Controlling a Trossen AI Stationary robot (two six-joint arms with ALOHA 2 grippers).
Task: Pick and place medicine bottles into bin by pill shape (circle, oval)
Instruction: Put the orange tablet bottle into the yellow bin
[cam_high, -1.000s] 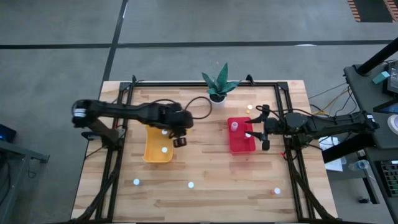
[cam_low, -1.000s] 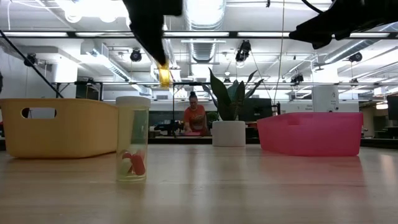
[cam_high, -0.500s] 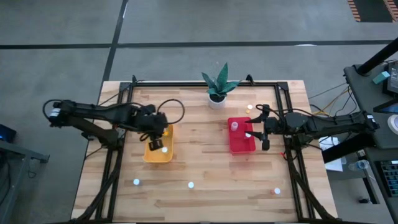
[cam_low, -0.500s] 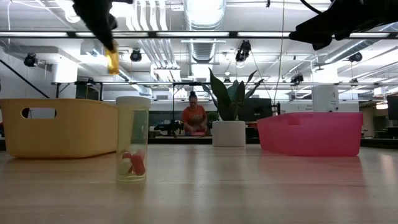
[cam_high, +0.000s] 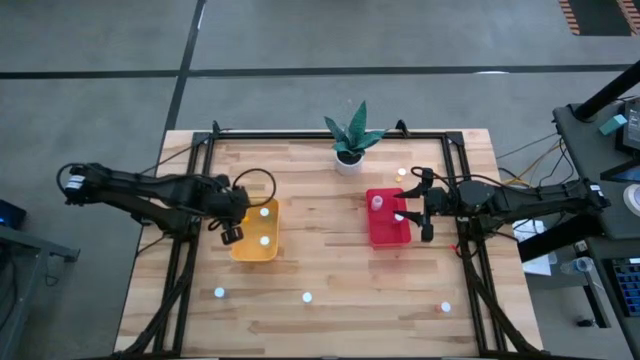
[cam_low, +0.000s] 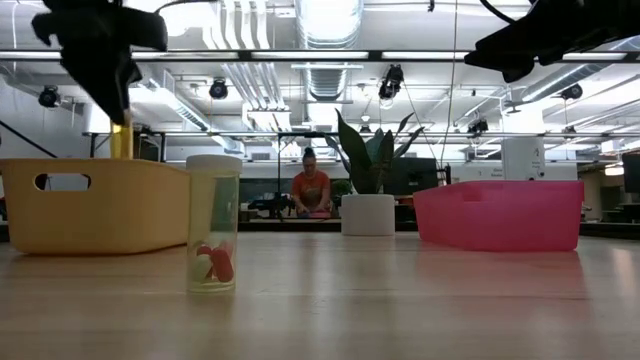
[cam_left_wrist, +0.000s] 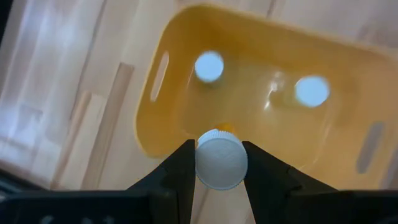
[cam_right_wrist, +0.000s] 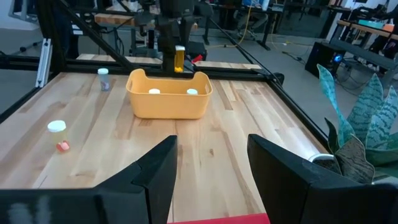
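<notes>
Currently left gripper (cam_left_wrist: 221, 163) clamps orange bottle (cam_left_wrist: 220, 159) upright — above yellow bin's (cam_left_wrist: 163, 134) near rim; right gripper (cam_right_wrist: 211, 158) gapes, empty, over the red bin (cam_high: 385, 232)

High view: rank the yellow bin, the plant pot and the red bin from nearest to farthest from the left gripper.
1. Yellow bin: directly beside the left gripper, which holds a bottle at the bin's left edge.
2. Plant pot: at the table's far edge, middle.
3. Red bin: on the right side, under the right gripper.
</notes>
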